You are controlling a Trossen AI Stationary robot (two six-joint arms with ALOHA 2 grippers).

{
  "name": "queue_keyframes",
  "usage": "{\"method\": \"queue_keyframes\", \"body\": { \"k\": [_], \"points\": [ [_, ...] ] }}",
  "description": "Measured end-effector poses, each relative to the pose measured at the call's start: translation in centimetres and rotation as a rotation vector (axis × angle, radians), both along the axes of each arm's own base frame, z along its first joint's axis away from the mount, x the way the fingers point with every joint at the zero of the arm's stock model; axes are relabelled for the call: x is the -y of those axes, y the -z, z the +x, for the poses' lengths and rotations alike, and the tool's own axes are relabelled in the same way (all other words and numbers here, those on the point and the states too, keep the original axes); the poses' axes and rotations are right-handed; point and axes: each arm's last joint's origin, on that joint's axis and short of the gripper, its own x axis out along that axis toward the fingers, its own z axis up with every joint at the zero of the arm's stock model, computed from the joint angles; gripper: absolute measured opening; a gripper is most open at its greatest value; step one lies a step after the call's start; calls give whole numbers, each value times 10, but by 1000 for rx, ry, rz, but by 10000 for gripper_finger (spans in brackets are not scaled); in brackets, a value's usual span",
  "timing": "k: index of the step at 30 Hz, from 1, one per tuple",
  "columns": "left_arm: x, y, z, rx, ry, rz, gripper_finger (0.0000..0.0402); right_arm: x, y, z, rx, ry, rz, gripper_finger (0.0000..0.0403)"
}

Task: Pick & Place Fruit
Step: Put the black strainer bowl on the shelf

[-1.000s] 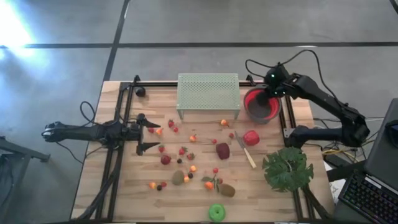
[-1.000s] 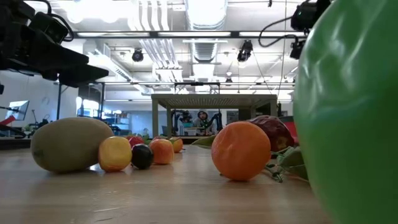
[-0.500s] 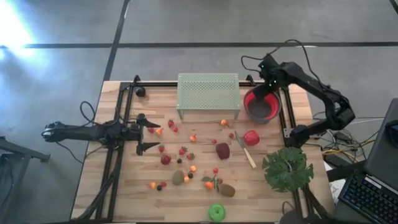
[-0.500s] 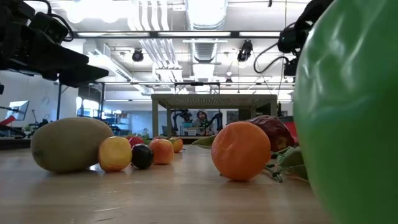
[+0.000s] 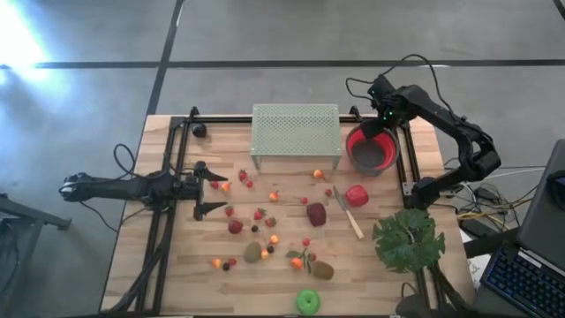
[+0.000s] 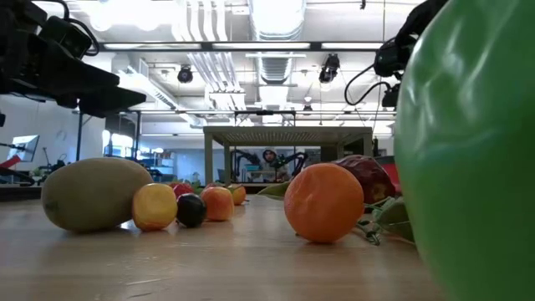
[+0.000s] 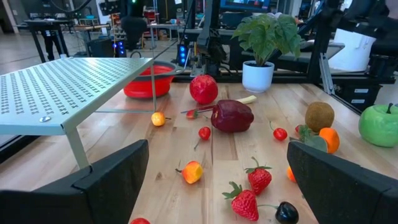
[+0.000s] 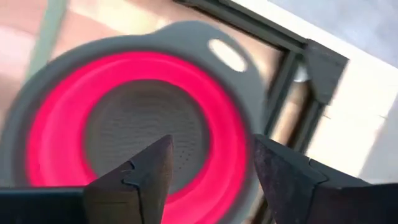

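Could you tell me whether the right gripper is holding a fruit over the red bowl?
No, the right gripper hangs open and empty above the red bowl.

The green apple (image 6: 468, 150) is cut off, filling the low view's right.

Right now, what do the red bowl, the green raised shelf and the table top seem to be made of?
The red bowl looks like soft matte silicone or plastic with a grey rim and a fine strainer base. The green raised shelf looks like painted sheet metal, judging by its regular punched holes and thin legs. The table top looks like pale wood, smooth and lightly finished, with visible plank lines.
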Motion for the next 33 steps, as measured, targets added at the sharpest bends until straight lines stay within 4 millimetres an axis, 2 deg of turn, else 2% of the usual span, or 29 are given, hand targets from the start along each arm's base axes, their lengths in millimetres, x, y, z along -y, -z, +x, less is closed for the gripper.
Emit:
{"method": "queue_keyframes", "body": {
  "k": [6,11,19,23,33],
  "points": [
    [0,0,0,0,0,0,388,4,0,10,132,-141,-1,195],
    [0,0,0,0,0,0,388,5,-1,12,178,-123,-5,182],
    [0,0,0,0,0,0,388,4,-2,23,186,-418,-46,166],
    [0,0,0,0,0,0,388,8,5,27,148,-511,-36,173],
    [0,0,0,0,0,0,388,23,35,39,84,-574,59,190]
  ]
}}
